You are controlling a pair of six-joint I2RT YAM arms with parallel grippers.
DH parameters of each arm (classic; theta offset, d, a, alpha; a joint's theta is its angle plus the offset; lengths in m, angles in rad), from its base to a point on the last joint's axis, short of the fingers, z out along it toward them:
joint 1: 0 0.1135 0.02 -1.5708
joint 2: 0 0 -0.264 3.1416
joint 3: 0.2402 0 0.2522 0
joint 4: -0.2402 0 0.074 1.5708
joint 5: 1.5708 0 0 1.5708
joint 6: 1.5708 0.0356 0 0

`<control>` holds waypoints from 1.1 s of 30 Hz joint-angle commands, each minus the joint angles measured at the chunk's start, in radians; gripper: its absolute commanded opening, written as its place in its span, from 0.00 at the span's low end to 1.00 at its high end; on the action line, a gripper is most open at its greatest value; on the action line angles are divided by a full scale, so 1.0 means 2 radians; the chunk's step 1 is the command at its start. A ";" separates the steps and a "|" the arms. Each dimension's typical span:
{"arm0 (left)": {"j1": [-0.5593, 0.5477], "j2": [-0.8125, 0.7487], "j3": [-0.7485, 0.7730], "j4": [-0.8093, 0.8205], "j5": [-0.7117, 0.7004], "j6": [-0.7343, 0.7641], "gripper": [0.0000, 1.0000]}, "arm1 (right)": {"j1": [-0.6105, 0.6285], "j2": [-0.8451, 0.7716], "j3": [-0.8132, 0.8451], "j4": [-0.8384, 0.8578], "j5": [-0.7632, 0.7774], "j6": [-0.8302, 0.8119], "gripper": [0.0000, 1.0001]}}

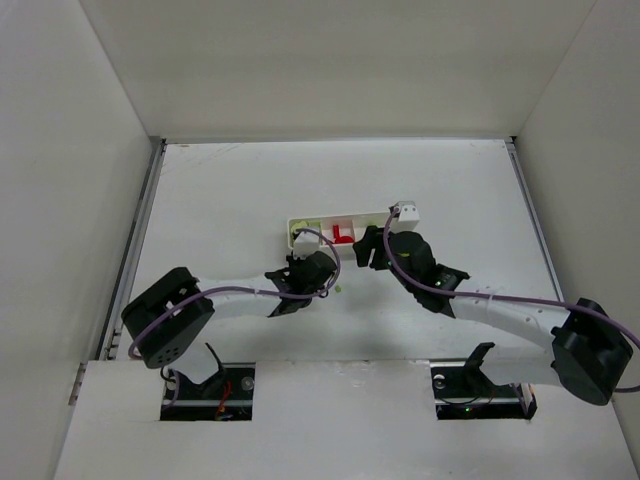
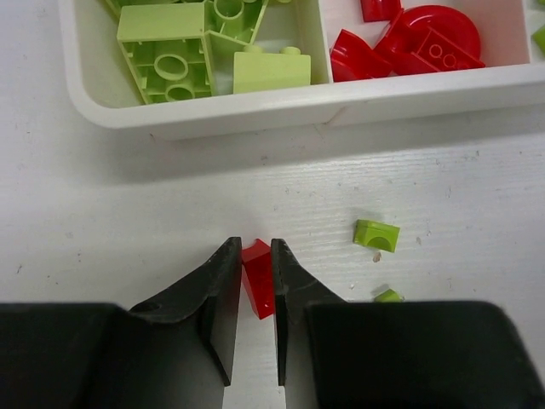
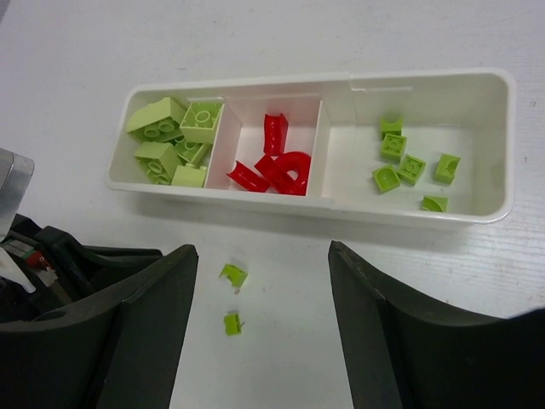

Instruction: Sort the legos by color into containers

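**Asker:** What has your left claw got?

**Me:** My left claw [image 2: 254, 249] is pinched almost closed on one red lego [image 2: 258, 285], at the lower centre of its wrist view. The brick's long side runs along my fingers, up and down the frame.

**Asker:** Where does it belong?

**Me:** The tray [image 2: 213, 119] lies across the top of that frame, its long axis running left to right. The red compartment [image 2: 426, 92] is above and to the right of the claw, and the green compartment [image 2: 94, 85] is above and to the left. I judge the move to be forward and a little rightward, over the near wall, then let go.

**Asker:** And the right claw?

**Me:** My right claw [image 3: 262, 250] is spread wide and holds nothing. It hangs over two loose green legos [image 3: 232, 274] on the table [image 2: 128, 213], just short of the tray. My left arm is the nearer one to them.
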 commanded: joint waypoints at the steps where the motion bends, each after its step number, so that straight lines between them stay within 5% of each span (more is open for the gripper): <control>1: -0.008 -0.034 -0.003 -0.014 -0.013 -0.008 0.13 | 0.000 -0.012 -0.007 0.034 -0.004 0.008 0.69; 15: -0.015 -0.131 0.049 -0.051 -0.016 0.014 0.13 | -0.010 -0.025 -0.012 0.027 0.000 0.010 0.68; 23: 0.056 -0.018 0.145 0.024 0.058 0.066 0.13 | -0.007 -0.035 -0.013 0.000 0.014 0.015 0.37; 33: 0.069 0.090 0.221 0.035 0.083 0.080 0.16 | 0.037 -0.054 -0.046 0.000 0.021 0.031 0.44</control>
